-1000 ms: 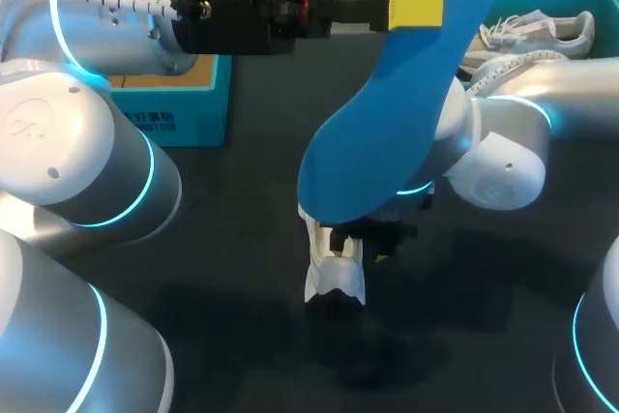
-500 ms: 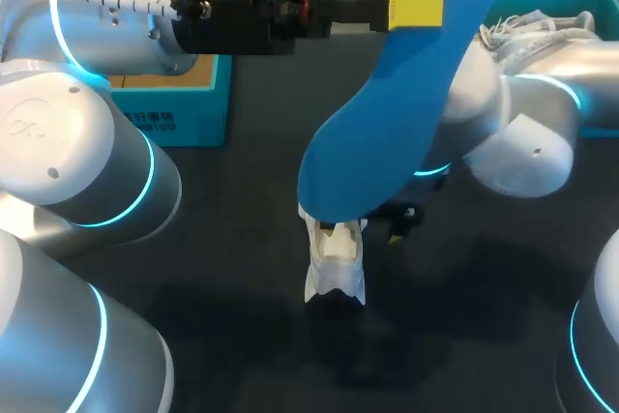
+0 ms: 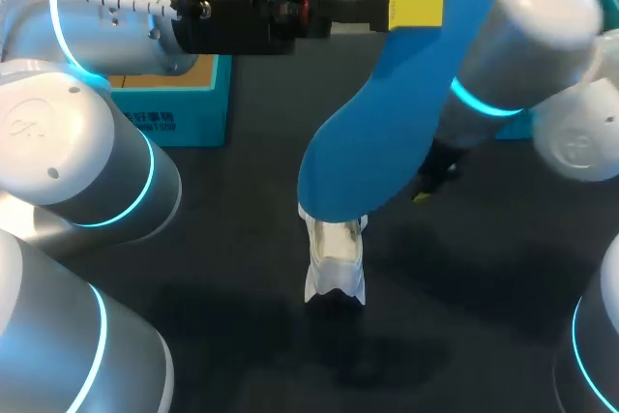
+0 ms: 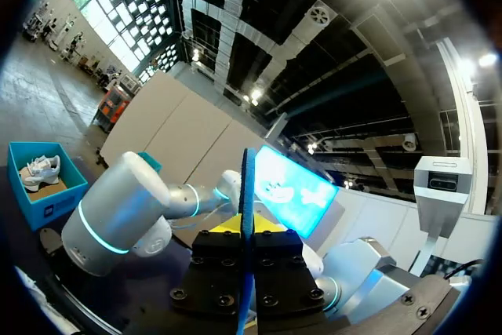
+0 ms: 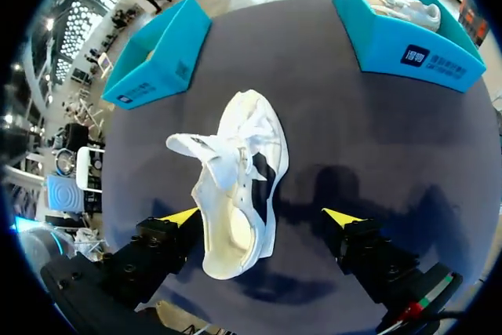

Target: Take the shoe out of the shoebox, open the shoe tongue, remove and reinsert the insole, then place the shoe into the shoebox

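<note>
The left tool point(image 4: 246, 245) is clenching one end of the blue insole point(image 3: 387, 113), fingers pressing both flat faces, and holding it high over the middle of the table point(image 3: 242, 239). The insole is hanging so that its rounded free end is dipping toward 6 o'clock, right over the white shoe point(image 3: 336, 263); from overhead I cannot tell whether the two are touching. That lifted, slanted hold looks chosen to keep the insole off the table and already lined up with the shoe's mouth, ready for sliding back in. The shoe is lying near the centre of the table, a little toward 6 o'clock, with its tongue point(image 5: 196, 147) and laces splaying outward and the pale inner bed showing bare, so the insole removal seems done and the reinsertion is what is pending. The right tool point(image 5: 261, 217) is rising above the shoe with its yellow tips spread wide and gripping nothing, the heel end sitting below and between them; my guess is that it has let go of the shoe and is moving away. A teal shoebox point(image 3: 184, 94) is waiting at 10 o'clock, presumably for the shoe. A second shoebox point(image 5: 400, 25) at 2 o'clock is holding another shoe point(image 5: 404, 4).
</note>
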